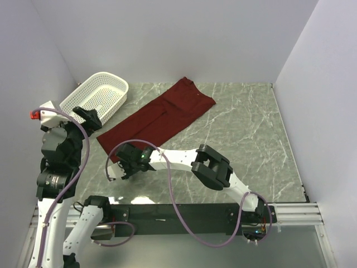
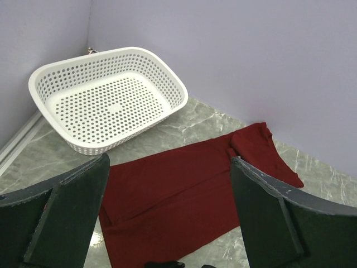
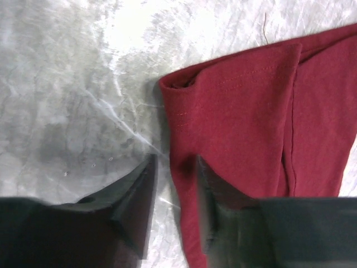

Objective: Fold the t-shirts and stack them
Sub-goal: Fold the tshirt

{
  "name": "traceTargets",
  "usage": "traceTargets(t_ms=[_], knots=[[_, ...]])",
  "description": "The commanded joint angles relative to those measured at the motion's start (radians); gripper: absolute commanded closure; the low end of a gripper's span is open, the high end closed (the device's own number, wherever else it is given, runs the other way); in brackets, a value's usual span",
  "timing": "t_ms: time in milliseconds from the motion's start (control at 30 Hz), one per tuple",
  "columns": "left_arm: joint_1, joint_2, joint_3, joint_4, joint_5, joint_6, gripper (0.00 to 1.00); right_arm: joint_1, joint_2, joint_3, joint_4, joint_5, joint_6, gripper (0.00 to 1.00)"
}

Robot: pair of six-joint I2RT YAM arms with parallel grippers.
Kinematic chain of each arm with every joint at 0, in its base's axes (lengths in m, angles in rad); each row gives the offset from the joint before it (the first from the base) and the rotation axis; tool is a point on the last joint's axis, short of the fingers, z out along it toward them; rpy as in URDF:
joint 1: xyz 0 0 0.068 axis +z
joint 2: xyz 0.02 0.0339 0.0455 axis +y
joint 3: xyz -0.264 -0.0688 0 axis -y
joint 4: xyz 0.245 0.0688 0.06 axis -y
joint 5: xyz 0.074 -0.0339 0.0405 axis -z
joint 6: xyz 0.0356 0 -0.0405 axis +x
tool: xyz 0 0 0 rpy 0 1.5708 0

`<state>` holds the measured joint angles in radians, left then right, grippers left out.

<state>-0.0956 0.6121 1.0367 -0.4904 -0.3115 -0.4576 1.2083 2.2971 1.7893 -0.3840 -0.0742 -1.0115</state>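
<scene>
**Top external view.** The maroon t-shirt (image 1: 162,117) lies flat on the counter (image 1: 245,134) as a long band folded lengthwise. It runs from near left to far right, with its far end close to the back wall. The white basket (image 1: 120,89) sits in the far left corner, near the band but apart from it. The right arm reaches across to the left, placing the right hand (image 1: 120,166) at the near-left end of the cloth. The left hand (image 1: 92,119) is raised above the counter, between basket and shirt.

**Left wrist view.** The left hand (image 2: 168,162) is spread wide, with nothing between its fingers. Below it lies the maroon t-shirt (image 2: 178,190), and the white basket (image 2: 56,89) stands farther left.

**Right wrist view.** The right hand (image 3: 175,162) is low at the hem end of the maroon t-shirt (image 3: 240,111). Its fingers are slightly parted, one over bare counter (image 3: 67,84) and the other over the cloth. The shirt's edge runs through the narrow gap, not pinched
</scene>
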Motion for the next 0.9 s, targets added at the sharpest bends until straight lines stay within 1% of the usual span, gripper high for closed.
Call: traceTargets(t_ms=[0,67,100,133,167,200,300,400,500,533,567,600,633,667,700,733,800,867], knots=[[-0.001,-0.009,-0.003,-0.002,0.009,0.010,0.05,-0.007,0.033,0.045,-0.006,0.017,0.007,0.62],[-0.001,-0.014,-0.003,-0.005,0.006,0.010,0.05,-0.009,0.036,0.042,-0.015,0.017,0.005,0.69],[-0.001,-0.015,-0.004,-0.005,0.008,0.011,0.05,-0.009,0.029,0.030,-0.012,0.016,0.005,0.77],[-0.001,-0.017,-0.003,-0.005,0.009,0.013,0.04,-0.009,0.004,0.012,-0.007,0.011,0.001,0.81],[-0.003,-0.015,-0.004,-0.005,0.011,0.013,0.04,-0.010,-0.016,-0.040,0.006,-0.004,-0.004,0.83],[-0.003,-0.014,-0.006,-0.004,0.014,0.013,0.04,-0.010,-0.057,-0.072,0.014,-0.013,-0.015,0.89],[-0.001,-0.009,-0.009,0.004,0.031,0.010,0.04,-0.010,-0.125,-0.214,0.054,-0.041,-0.027,0.98],[-0.001,-0.003,-0.013,0.010,0.055,0.004,0.04,-0.010,-0.227,-0.365,0.085,-0.073,-0.039,1.00],[-0.001,0.008,-0.015,0.016,0.084,-0.003,0.04,-0.013,-0.382,-0.514,0.086,-0.114,-0.053,1.00],[-0.001,0.011,-0.014,0.018,0.091,-0.006,0.04,-0.015,-0.419,-0.553,0.082,-0.128,-0.059,1.00],[-0.001,0.015,-0.012,0.016,0.098,-0.007,0.04,-0.016,-0.456,-0.638,0.068,-0.139,-0.068,1.00],[-0.001,0.020,-0.012,0.018,0.120,-0.010,0.04,-0.021,-0.494,-0.684,0.065,-0.145,-0.090,1.00],[-0.003,0.024,-0.013,0.024,0.130,-0.013,0.04,-0.030,-0.569,-0.773,0.057,-0.153,-0.099,1.00],[-0.001,0.029,-0.017,0.026,0.140,-0.016,0.04,-0.036,-0.605,-0.813,0.050,-0.154,-0.107,1.00],[-0.001,0.034,-0.021,0.030,0.170,-0.021,0.04,-0.041,-0.673,-0.850,0.039,-0.156,-0.120,1.00],[-0.003,0.043,-0.027,0.038,0.187,-0.030,0.04,-0.052,-0.708,-0.917,0.021,-0.163,-0.122,1.00],[-0.001,0.064,-0.046,0.059,0.247,-0.044,0.04,-0.064,-0.795,-0.964,-0.012,-0.170,-0.115,1.00],[-0.001,0.081,-0.070,0.085,0.287,-0.064,0.04,-0.079,-0.849,-1.020,-0.056,-0.170,-0.105,1.00]])
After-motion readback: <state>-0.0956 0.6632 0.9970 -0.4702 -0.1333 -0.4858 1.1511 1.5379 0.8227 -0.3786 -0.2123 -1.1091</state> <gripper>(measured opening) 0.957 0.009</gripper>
